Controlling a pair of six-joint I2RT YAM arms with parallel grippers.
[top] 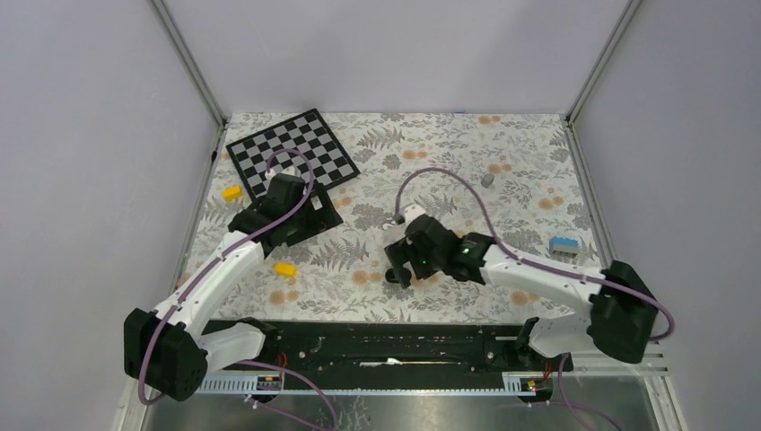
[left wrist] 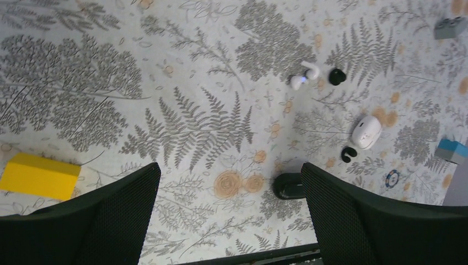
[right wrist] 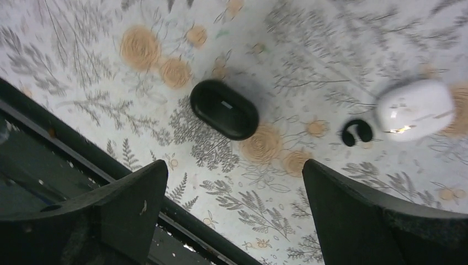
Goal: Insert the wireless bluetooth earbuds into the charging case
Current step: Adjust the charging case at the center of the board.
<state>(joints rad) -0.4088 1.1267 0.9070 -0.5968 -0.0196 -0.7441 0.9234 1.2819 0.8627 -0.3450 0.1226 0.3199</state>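
Two small black earbuds [right wrist: 356,132] lie on the flowery table [left wrist: 193,83], both outside the white charging case [left wrist: 366,131]. The curled bud [left wrist: 347,154] sits just beside the case. The other bud [left wrist: 336,76] is farther off, next to a white thing with a stem [left wrist: 303,76] (I cannot tell what that is). The case looks shut.

The right gripper [right wrist: 234,165] hangs over the table with its fingers spread wide, holding nothing. The case and the curled bud are in front of it, off to the right in its own view. A black oval charging case lies in front, between the fingers.

The left gripper [left wrist: 229,171] is spread wide too, holding nothing. A yellow block [left wrist: 38,175] lies by the finger on the left of its view.
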